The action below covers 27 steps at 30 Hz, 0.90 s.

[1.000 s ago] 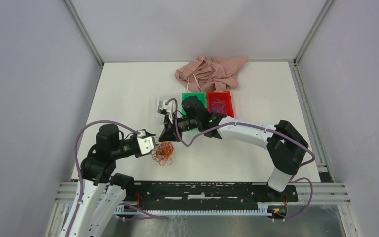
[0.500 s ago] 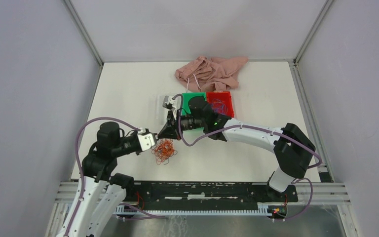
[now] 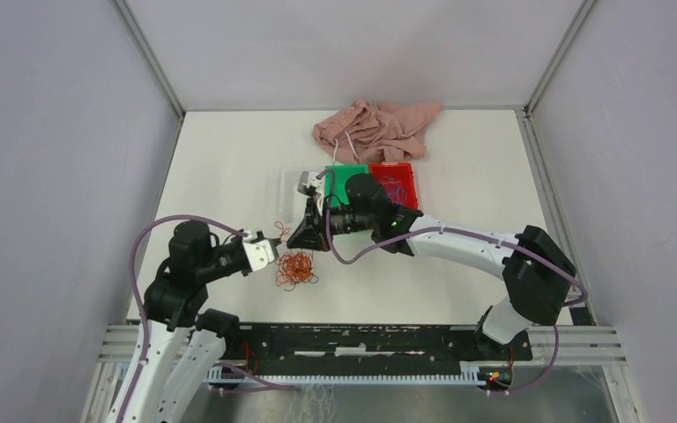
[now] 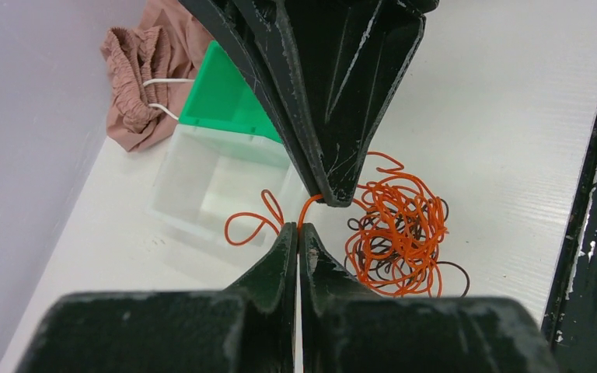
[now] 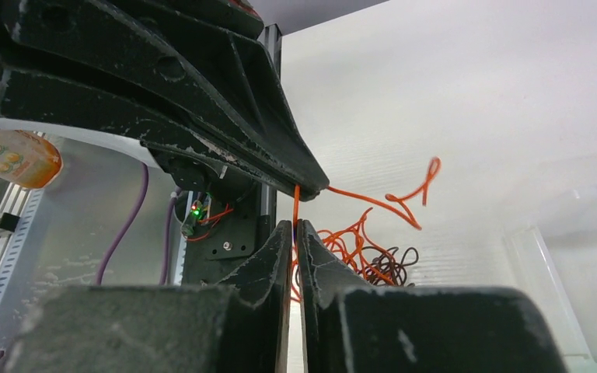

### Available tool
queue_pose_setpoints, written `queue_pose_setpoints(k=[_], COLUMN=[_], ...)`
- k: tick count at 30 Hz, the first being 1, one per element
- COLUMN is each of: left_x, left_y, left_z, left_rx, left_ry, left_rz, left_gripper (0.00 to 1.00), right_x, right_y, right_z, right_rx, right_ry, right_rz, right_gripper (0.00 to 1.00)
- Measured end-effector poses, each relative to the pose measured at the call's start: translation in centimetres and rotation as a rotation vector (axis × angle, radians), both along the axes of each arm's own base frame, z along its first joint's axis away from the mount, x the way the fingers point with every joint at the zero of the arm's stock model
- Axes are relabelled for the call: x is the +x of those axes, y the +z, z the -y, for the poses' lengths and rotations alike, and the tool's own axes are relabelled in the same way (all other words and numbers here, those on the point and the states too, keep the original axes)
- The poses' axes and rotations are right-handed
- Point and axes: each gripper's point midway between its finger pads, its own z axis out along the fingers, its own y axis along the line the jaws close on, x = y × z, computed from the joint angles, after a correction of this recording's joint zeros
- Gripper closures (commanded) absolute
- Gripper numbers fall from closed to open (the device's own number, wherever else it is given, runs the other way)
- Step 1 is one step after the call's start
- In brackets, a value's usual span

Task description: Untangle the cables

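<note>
Well inside table edges: cables

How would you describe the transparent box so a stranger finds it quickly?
Find the pink cloth at the far edge of the table; in front of it three boxes stand in a row. The transparent box is the leftmost, beside the green box; unlike that and the red box, it is colourless.

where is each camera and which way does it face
top external: above, behind the bases, looking down at the table; both arms show
left wrist: left arm, facing away from the bases; left end effector at bottom
right wrist: right arm, facing back toward the bases; right end effector at bottom
shared: both wrist views show the cables and the other end effector
</note>
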Motion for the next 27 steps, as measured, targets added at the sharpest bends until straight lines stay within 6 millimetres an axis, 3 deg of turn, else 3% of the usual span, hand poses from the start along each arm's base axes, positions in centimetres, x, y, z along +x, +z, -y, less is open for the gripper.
queue_pose_setpoints(k=[1,6,9,12,16,20,27], left_x=[0.0,-0.2,-0.2,-0.3,0.0,0.5,1.2], left_y=[0.1,0.5,0.5,0.2,0.2,1.0,3.6], left_z=[0.0,0.0,0.1,0.3,0.3,0.1,0.0], left_rx=[-0.002,-0.017,-0.02,-0.023,-0.026,-0.039,-0.11], left_ry=[0.001,0.002,-0.002,-0.013,-0.009,0.009,0.052], left_rz=[0.006,0.014,0.011,0.009,0.022,0.091,0.197], left_gripper=[0.97,0.87,0.97,0.97,0.97,0.97,0.97], right_x=[-0.1,-0.2,-0.4,-0.5,-0.2,0.2,1.0], right_y=[0.1,0.5,0.9,1.2,0.9,0.1,0.5], right_z=[0.1,0.3,0.2,0.2,0.5,1.3,1.0], right_rx=[0.003,0.03,0.042,0.054,0.059,0.056,0.136], right_ry=[-0.001,-0.009,-0.008,-0.003,-0.033,-0.079,-0.137], right_rz=[0.0,-0.019,-0.042,-0.062,-0.076,-0.108,-0.177], right_gripper=[0.99,1.0,0.98,0.81,0.69,0.48,0.38])
